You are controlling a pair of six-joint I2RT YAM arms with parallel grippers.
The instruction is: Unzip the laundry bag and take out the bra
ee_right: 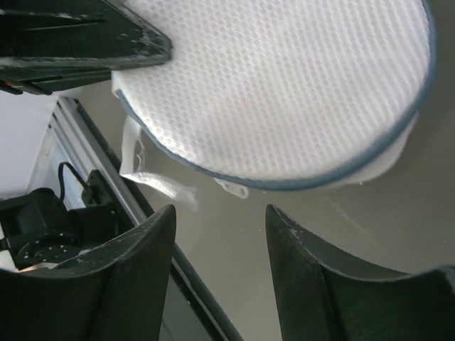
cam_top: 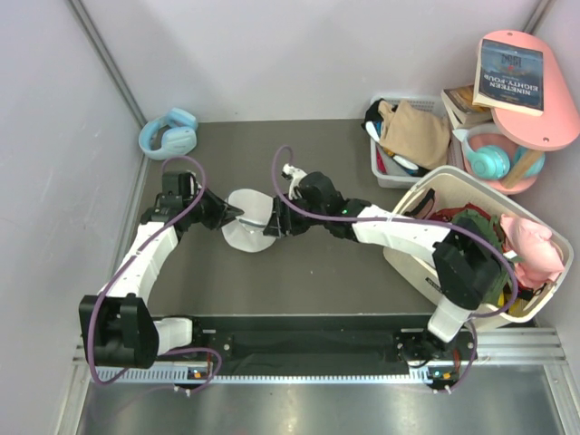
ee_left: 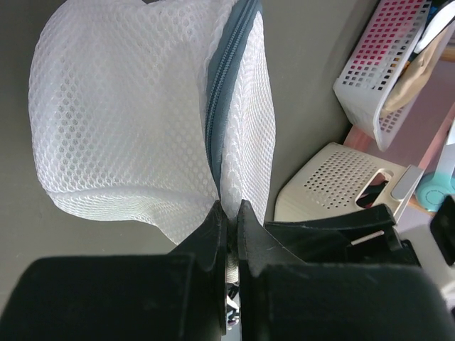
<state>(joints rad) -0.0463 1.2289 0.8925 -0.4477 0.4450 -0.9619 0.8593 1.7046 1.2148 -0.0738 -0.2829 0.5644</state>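
Note:
The laundry bag (cam_top: 245, 222), a round white mesh pouch with a grey-blue zip around its rim, lies mid-table between the two arms. My left gripper (cam_top: 237, 213) is shut on the bag's left edge. In the left wrist view the mesh (ee_left: 128, 121) is pinched between its black fingertips (ee_left: 213, 220), and the zip (ee_left: 224, 85) runs away from them. My right gripper (ee_right: 220, 213) stands open just short of the bag (ee_right: 284, 85), its fingers apart with nothing between them. The small white zip pull (ee_right: 233, 188) hangs off the rim before it. The bra is hidden.
A big white basket (cam_top: 471, 245) of clothes stands at the right, with a small grey crate (cam_top: 403, 145) behind it. Blue headphones (cam_top: 169, 133) lie at the back left. A pink shelf (cam_top: 544, 127) with a book is at the far right. A white tag (ee_right: 142, 177) trails from the bag.

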